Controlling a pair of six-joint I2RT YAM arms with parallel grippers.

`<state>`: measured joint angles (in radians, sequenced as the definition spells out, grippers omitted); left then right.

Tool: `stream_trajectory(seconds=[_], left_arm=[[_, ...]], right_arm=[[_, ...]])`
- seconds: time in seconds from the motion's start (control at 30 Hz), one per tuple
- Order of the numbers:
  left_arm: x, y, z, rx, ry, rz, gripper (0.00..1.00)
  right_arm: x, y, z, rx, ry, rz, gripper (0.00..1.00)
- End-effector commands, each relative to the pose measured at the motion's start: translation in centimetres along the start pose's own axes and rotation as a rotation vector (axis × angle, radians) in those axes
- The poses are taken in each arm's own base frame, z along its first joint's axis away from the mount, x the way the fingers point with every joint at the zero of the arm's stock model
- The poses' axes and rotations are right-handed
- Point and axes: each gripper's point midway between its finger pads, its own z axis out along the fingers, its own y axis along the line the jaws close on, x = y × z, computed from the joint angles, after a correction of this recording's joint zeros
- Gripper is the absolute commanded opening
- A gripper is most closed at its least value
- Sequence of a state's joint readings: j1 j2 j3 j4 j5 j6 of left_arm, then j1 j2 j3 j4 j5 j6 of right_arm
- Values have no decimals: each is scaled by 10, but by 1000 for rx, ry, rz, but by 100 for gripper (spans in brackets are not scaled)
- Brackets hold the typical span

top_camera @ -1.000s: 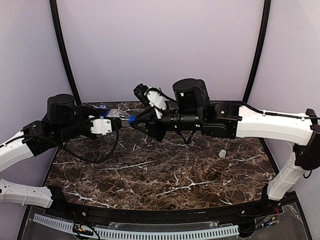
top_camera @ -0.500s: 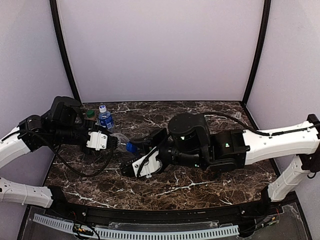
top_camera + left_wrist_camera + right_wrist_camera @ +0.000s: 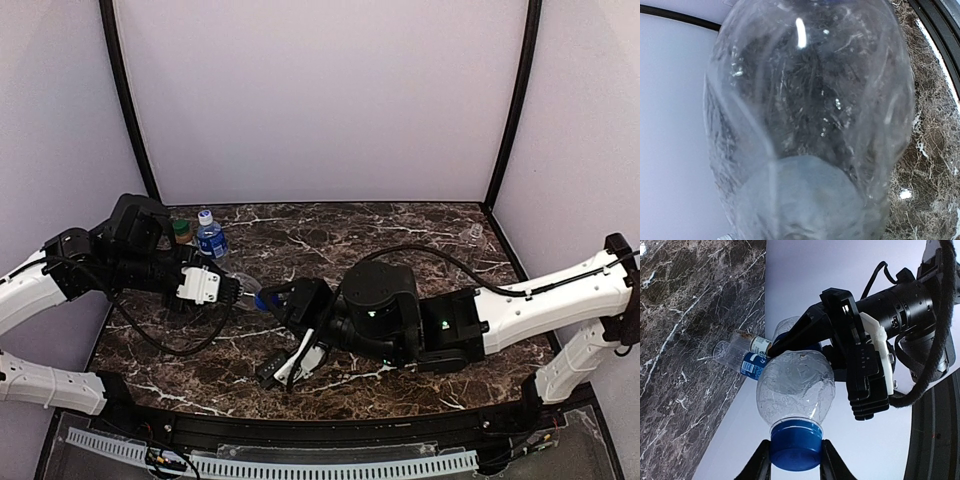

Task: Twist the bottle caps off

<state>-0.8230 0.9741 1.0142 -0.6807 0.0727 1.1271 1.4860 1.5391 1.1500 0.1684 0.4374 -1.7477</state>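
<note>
My left gripper is shut on the body of a clear plastic bottle, held level above the table. The bottle fills the left wrist view and hides the fingers there. In the right wrist view the bottle shows its blue cap, and my right gripper is opening around that cap with one finger on each side. From above, the cap sits between the two grippers. The left gripper's black fingers clasp the bottle's far end.
A blue-labelled bottle with a white cap and a short bottle with a green cap stand at the back left. A small clear object lies at the back right. The right forearm lies low across the table's middle.
Both grippers have carried the bottle down and nearer to me. The right arm has come a little nearer and its wrist has turned over, still on the blue cap.
</note>
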Motion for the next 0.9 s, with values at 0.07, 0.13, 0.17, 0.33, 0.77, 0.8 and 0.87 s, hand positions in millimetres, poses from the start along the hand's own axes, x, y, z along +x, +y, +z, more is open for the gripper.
stream_trajectory(seconds=[0.07,0.13,0.17,0.33,0.77,0.8,0.87], left_arm=[[-3,45,-6,-213,10,-44,22],[3,67,-9,-334,49,-40,22],[4,82,-14,-411,65,-44,23],[9,116,-26,-611,110,1,26],[17,124,-23,-669,194,91,30],[18,124,-22,-668,194,92,30],[18,124,-22,-667,193,91,30]], right_arm=[[23,-50,-13,160,49,413,96],[37,-64,-20,186,38,633,99],[45,-69,-24,199,24,789,99],[74,-79,-32,93,-197,1526,99],[110,-50,13,-278,-209,2505,86],[111,-50,13,-276,-204,2505,82],[111,-50,15,-274,-205,2502,72]])
